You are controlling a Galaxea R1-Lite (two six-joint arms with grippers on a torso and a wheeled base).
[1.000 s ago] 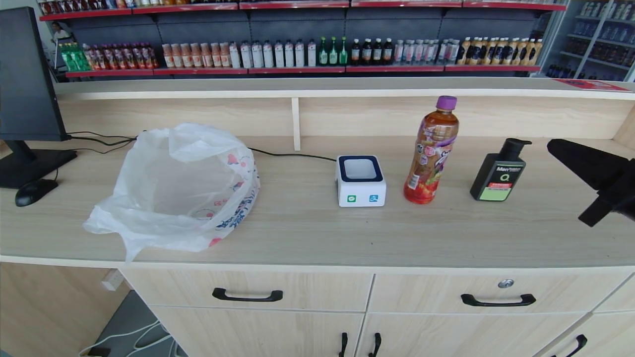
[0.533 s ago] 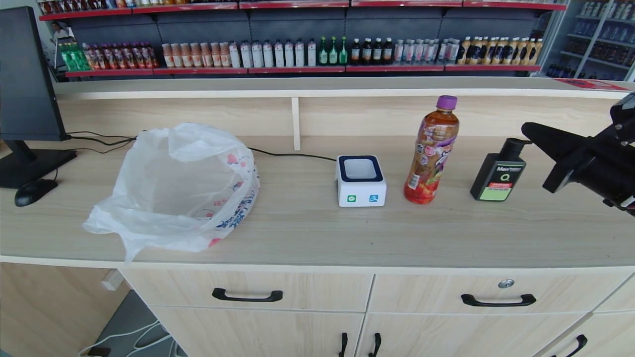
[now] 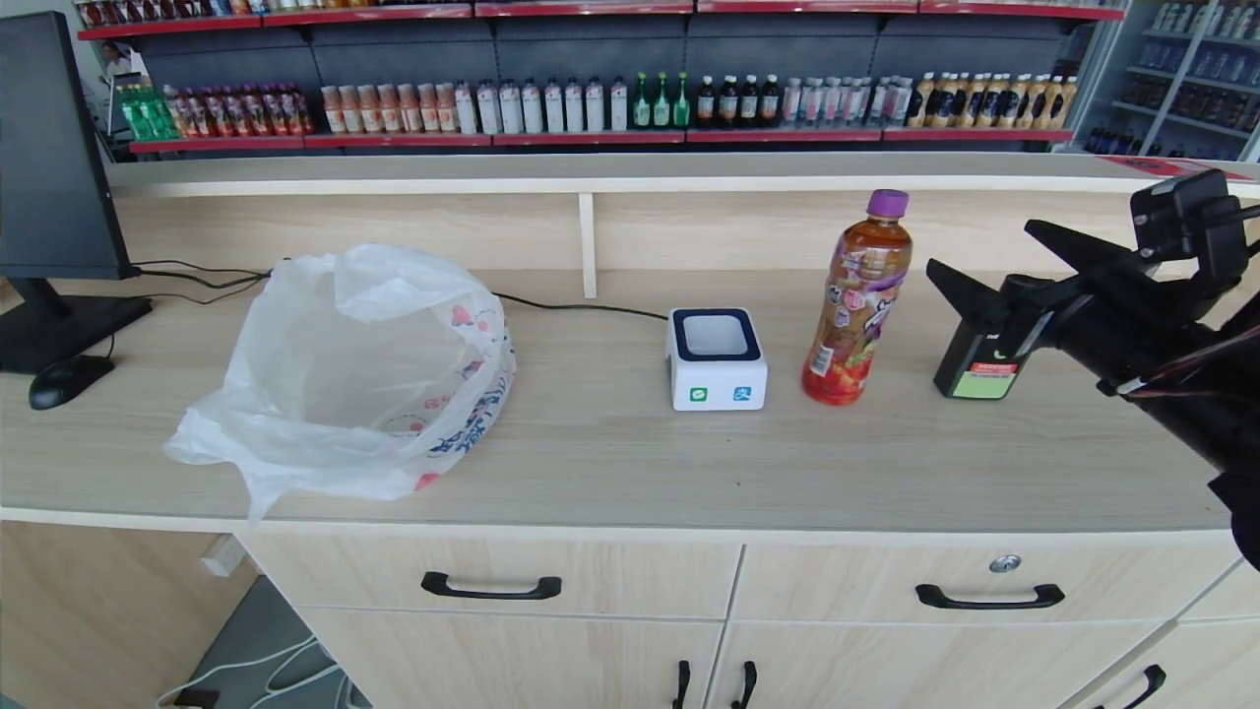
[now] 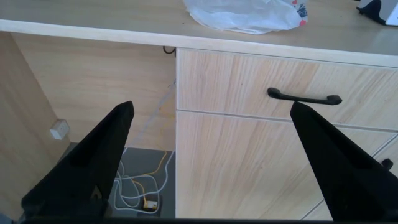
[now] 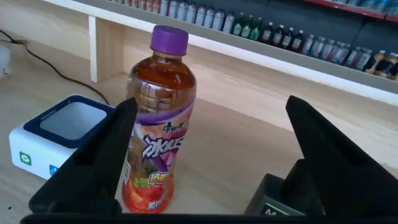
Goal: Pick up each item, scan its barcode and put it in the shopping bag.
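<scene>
A tea bottle (image 3: 854, 305) with a purple cap stands upright on the counter, also close up in the right wrist view (image 5: 158, 149). To its right stands a dark pump bottle (image 3: 975, 372). My right gripper (image 3: 999, 266) hangs open over that bottle's pump head, one finger in front of it and one behind. The pump bottle's top (image 5: 280, 199) shows between those fingers. A white scanner (image 3: 716, 357) sits left of the tea bottle, and a white plastic shopping bag (image 3: 354, 369) lies open further left. My left gripper (image 4: 211, 106) is open in front of the counter, facing a drawer.
A monitor (image 3: 54, 158) and mouse (image 3: 67, 381) stand at the counter's far left, with a cable (image 3: 581, 308) running to the scanner. A raised ledge (image 3: 630, 187) backs the counter. The drawer's black handle (image 4: 305, 97) is in front of the left gripper.
My right arm has come in from the right edge, moving left until its open fingers straddle the pump bottle's top. Nothing on the counter has moved.
</scene>
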